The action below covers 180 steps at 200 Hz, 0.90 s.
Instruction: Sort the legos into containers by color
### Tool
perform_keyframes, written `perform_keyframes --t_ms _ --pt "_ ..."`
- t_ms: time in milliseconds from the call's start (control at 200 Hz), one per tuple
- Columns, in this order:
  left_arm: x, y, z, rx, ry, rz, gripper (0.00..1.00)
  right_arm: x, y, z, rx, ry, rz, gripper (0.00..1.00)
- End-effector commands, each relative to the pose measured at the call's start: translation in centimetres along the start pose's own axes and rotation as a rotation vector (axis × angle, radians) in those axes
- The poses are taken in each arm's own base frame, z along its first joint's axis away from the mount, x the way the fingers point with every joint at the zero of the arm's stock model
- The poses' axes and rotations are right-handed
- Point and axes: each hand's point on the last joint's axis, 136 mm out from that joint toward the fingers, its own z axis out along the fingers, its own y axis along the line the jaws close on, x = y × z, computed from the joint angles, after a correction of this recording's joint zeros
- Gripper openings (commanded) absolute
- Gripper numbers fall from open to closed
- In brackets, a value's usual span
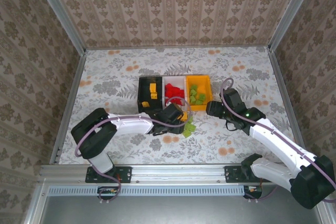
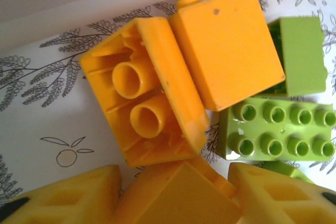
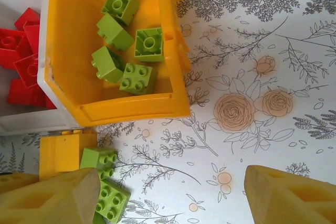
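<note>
Left gripper (image 2: pixel 176 205) pinches an orange brick (image 2: pixel 168 187) just in front of white bin (image 1: pixel 175 78); right gripper (image 3: pixel 170 182) wide open, empty. Lift straight up clear of loose bricks (image 2: pixel 275 135), release over black bin (image 1: pixel 142 95) beside white bin.

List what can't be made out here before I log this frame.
- Left wrist: bottom edge cuts off the orange brick between the fingers of the left gripper; grip unclear.
- Top external: the left arm hides those fingertips.
- Right wrist: left edge cuts off the white bin and its red bricks; count unknown.
</note>
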Motion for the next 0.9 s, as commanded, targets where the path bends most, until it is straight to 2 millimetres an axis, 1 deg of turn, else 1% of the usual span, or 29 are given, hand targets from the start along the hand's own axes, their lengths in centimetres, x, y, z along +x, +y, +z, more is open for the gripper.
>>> perform_keyframes --t_ms 0,95,170,240,305,385,440,490,555,645,725,815,895 --pt "1.5 0.6 -0.2 -0.008 0.038 -0.014 0.44 0.3 -0.4 -0.1 0.01 0.01 -0.007 0.75" --pt "1.7 0.8 -1.1 -0.012 0.033 -0.013 0.39 0.3 -0.5 -0.1 0.011 0.01 -0.008 0.75" --pt "1.8 0.8 -2.5 -0.011 0.016 -0.019 0.37 0.3 -0.4 -0.2 0.006 0.009 -0.006 0.75" --pt "1.8 1.2 -4.1 -0.011 -0.007 -0.029 0.37 0.3 -0.4 -0.1 0.004 0.01 -0.004 0.75" --pt "1.4 1.6 -6.3 -0.017 -0.045 -0.036 0.36 0.4 -0.3 0.0 0.001 0.011 -0.003 0.75" --pt "0.1 2.6 -9.2 -0.04 -0.103 -0.032 0.37 0.5 -0.3 0.2 -0.003 0.013 0.001 0.75" --pt "-1.2 3.4 -11.0 -0.051 -0.146 -0.038 0.37 0.6 -0.2 0.3 -0.006 0.017 0.004 0.75" --pt "-2.6 4.6 -12.2 -0.062 -0.182 -0.054 0.37 0.6 -0.2 0.5 -0.006 0.019 0.005 0.75" --pt "-4.8 5.9 -13.3 -0.073 -0.224 -0.068 0.37 0.7 -0.2 0.7 -0.003 0.024 0.005 0.75" --pt "-8.0 7.6 -13.6 -0.098 -0.262 -0.09 0.37 0.8 -0.3 0.8 0.001 0.029 0.005 0.75" --pt "-10.7 8.8 -13.0 -0.122 -0.284 -0.098 0.37 0.8 -0.4 0.8 0.007 0.03 0.004 0.74" --pt "-13.1 10.5 -11.5 -0.159 -0.28 -0.115 0.36 0.9 -0.5 0.8 0.015 0.032 0.001 0.75" --pt "-14.4 12.0 -9.7 -0.183 -0.255 -0.143 0.36 0.9 -0.6 0.8 0.018 0.034 0.001 0.75"
